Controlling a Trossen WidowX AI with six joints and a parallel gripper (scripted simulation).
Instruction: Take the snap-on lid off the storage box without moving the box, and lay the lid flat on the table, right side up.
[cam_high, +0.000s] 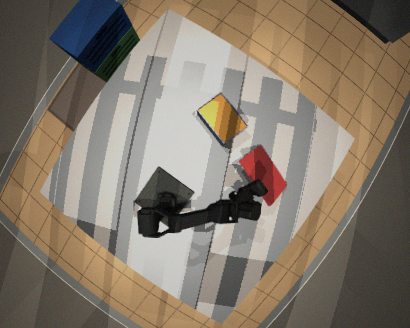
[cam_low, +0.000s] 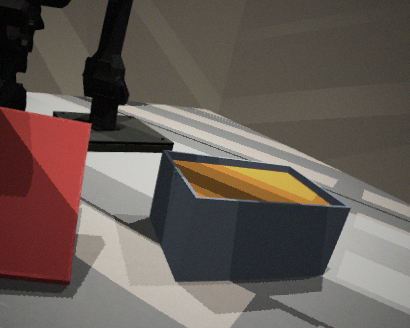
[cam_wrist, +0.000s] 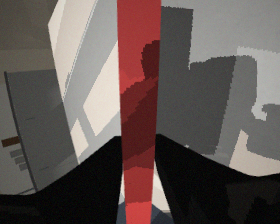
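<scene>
From left to right in the top view, a blue-and-green block (cam_high: 95, 37) stands at the upper left edge of the pale table (cam_high: 155, 275) (cam_low: 120, 172). The dark base plate (cam_high: 159, 177) (cam_low: 150, 141) lies on the table and carries the black arm (cam_high: 195, 218) (cam_low: 107, 75), which reaches rightward. The storage box (cam_high: 210, 129) (cam_low: 280, 240) sits upright, its open top exposing a yellow-orange interior; no lid is fitted. Right of the box, and apart from it, is the red lid (cam_high: 272, 180) (cam_low: 42, 200) (cam_wrist: 140, 65), tilted up on edge rather than laid flat. Contact between its lower edge and the table cannot be confirmed. The gripper (cam_high: 261, 187) (cam_low: 12, 100) (cam_wrist: 138, 142) is closed on the lid, one finger against each face. A dark object (cam_high: 382, 17) is partly visible at the upper right.
</scene>
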